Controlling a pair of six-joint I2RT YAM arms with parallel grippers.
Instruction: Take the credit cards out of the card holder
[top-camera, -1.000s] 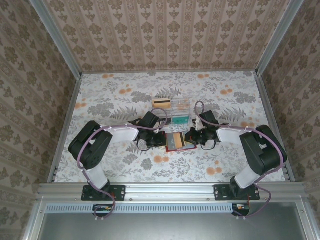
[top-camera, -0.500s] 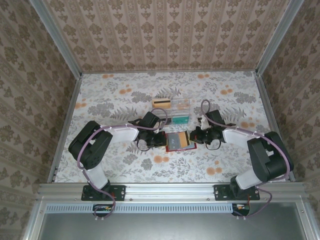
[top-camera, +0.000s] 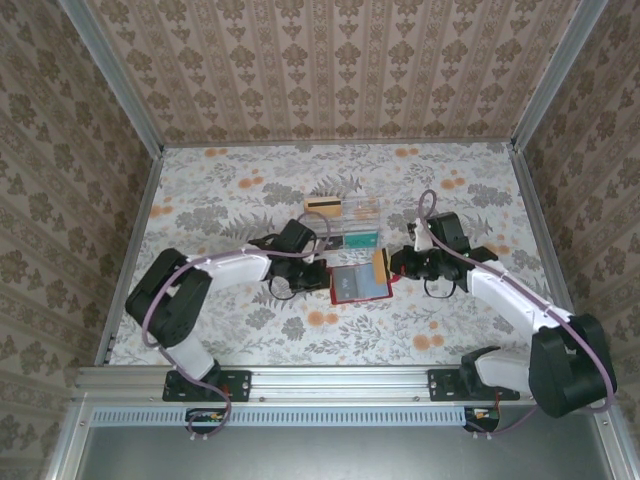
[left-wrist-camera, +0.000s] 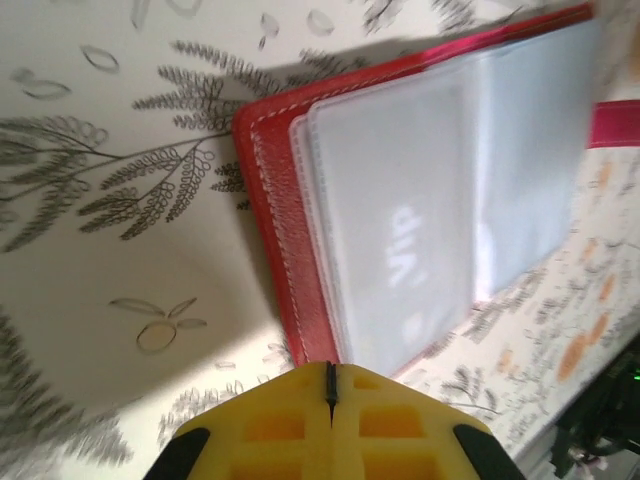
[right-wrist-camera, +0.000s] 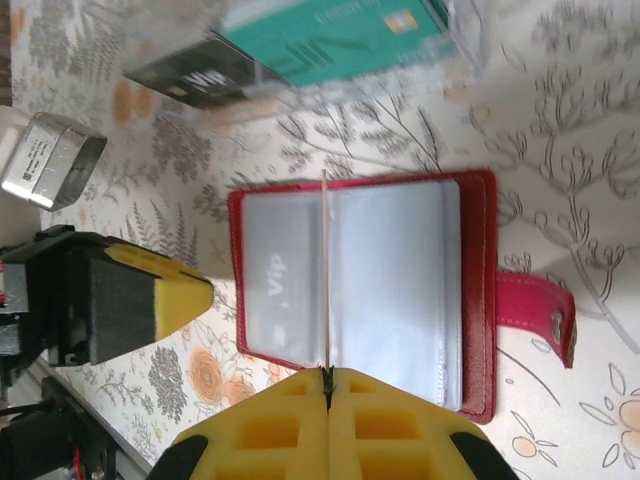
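Observation:
The card holder (top-camera: 356, 285) lies open on the table, a red wallet with a grey-blue inside (right-wrist-camera: 390, 290) and a red tab (right-wrist-camera: 535, 315). My right gripper (right-wrist-camera: 326, 372) is shut on a thin credit card (right-wrist-camera: 325, 260), seen edge-on and standing upright over the holder's middle. From above this card (top-camera: 381, 267) looks orange-tan beside my right gripper (top-camera: 392, 265). My left gripper (left-wrist-camera: 330, 366) is shut with nothing in it, its tip at the holder's left edge (left-wrist-camera: 275, 240), next to a pocket marked "Vip" (left-wrist-camera: 400, 235). From above, my left gripper (top-camera: 322, 280) sits just left of the holder.
A clear plastic tray (top-camera: 357, 226) stands just behind the holder with a teal card (right-wrist-camera: 335, 40) and a black card (right-wrist-camera: 195, 75) in it. A tan card with a dark stripe (top-camera: 321, 206) lies at the tray's far left. Patterned walls close in the table.
My right gripper has pulled back to the right and lifted, drawing the card out of the holder so it stands upright. The holder has shifted slightly. My left gripper has hardly moved.

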